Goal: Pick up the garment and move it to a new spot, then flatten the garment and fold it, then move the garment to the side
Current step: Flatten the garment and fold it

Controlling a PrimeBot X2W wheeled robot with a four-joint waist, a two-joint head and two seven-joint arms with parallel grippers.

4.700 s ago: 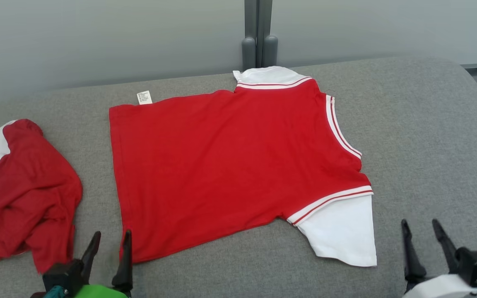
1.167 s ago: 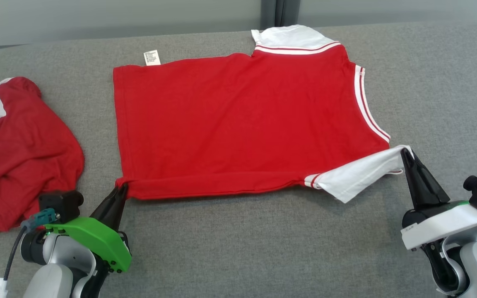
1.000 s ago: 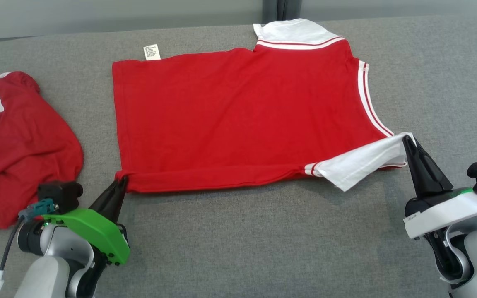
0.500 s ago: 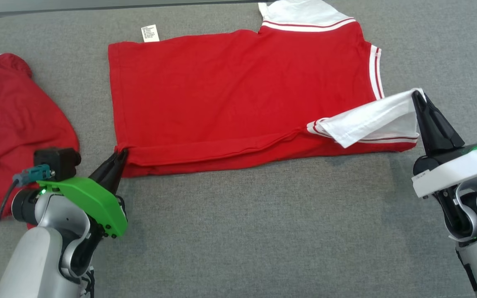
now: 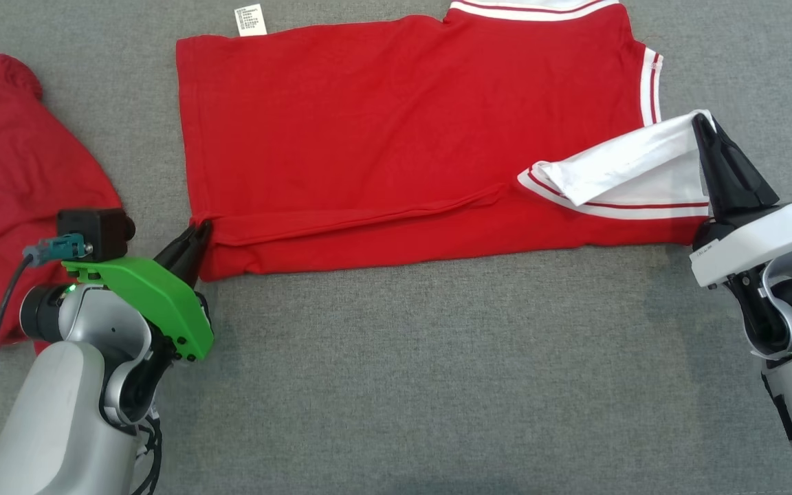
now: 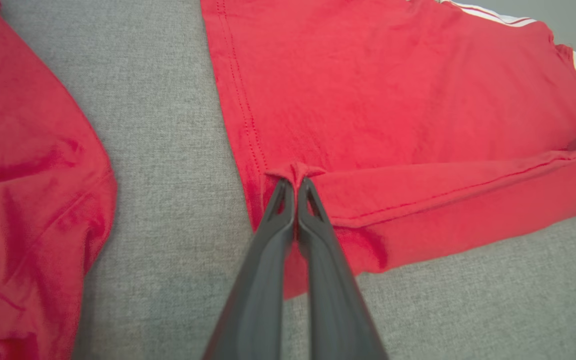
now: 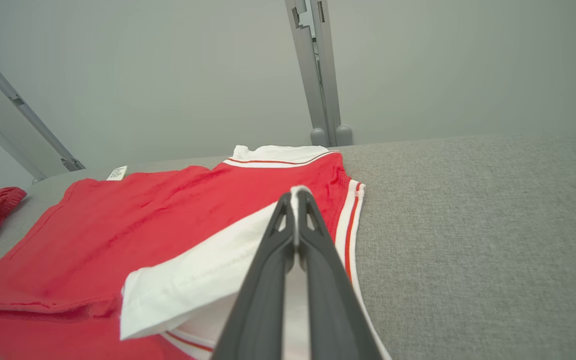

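The garment [image 5: 396, 130] is a red shirt with white sleeves and striped trim, spread on the grey padded surface. Its near edge is turned up and over in a long fold. My left gripper [image 5: 202, 228] is shut on the red hem corner at the garment's near left [image 6: 295, 172]. My right gripper [image 5: 700, 122] is shut on the white sleeve [image 5: 626, 168], lifted and drawn over the body; the right wrist view shows the sleeve edge pinched at the fingertips [image 7: 298, 192]. The far sleeve [image 7: 278, 152] lies flat at the back.
A second red and white garment [image 5: 11, 185] lies crumpled at the far left, close to my left arm; the left wrist view shows it too [image 6: 28, 175]. A white label [image 5: 250, 19] sticks out at the shirt's far edge. Grey wall and post [image 7: 318, 75] stand behind.
Both grippers have shut on the garment and carried its near edge and sleeve over the body, making the fold. The head camera has tilted down, so the scene has shifted upward.
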